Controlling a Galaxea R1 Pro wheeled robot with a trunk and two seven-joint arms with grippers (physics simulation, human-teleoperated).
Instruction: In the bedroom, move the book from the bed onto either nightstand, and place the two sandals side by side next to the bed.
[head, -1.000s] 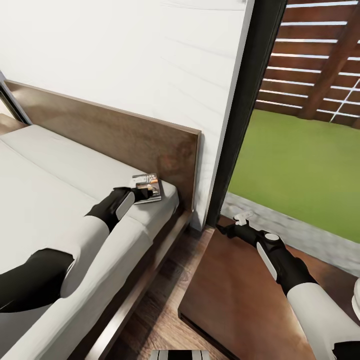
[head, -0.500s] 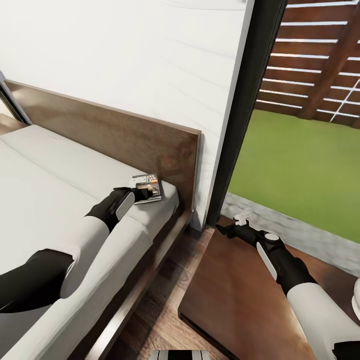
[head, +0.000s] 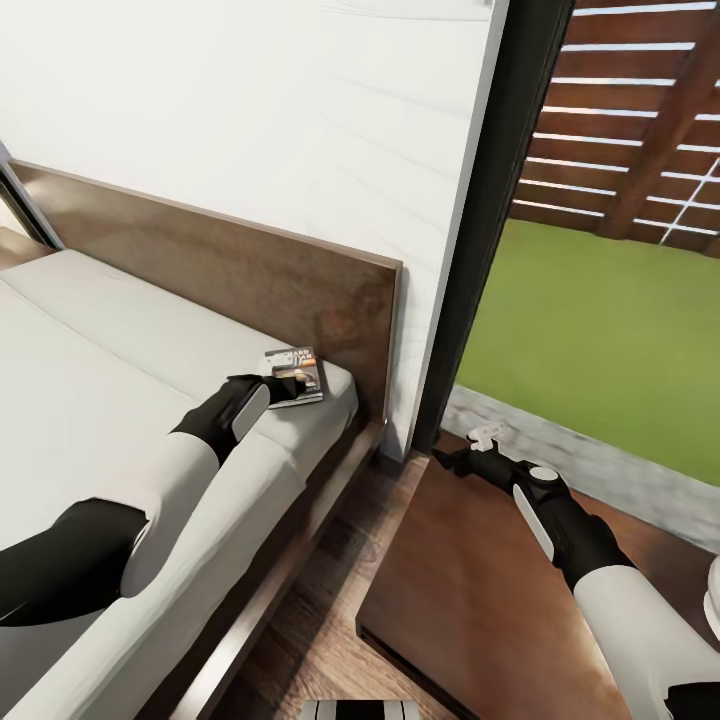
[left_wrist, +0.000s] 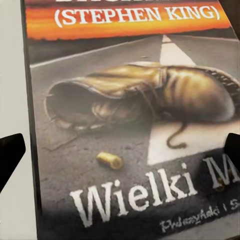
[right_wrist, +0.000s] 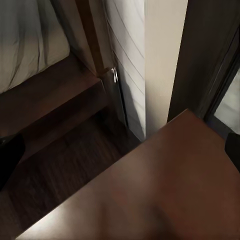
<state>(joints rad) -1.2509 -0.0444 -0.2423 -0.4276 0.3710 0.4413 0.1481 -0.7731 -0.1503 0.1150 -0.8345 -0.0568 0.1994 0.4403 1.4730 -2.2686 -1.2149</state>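
nothing has shifted since the earlier frame: the left gripper (head: 288, 384) still sits low over the book (head: 296, 374), its fingertips (left_wrist: 11, 155) spread to either side of the cover and not touching it. the book lies flat on the pale mattress of the bed (head: 120, 350) at the corner by the headboard (head: 250, 270). the right gripper (head: 447, 461) hovers with fingers apart over the far corner of the nightstand (head: 470, 590) beside the window frame (head: 490, 220).
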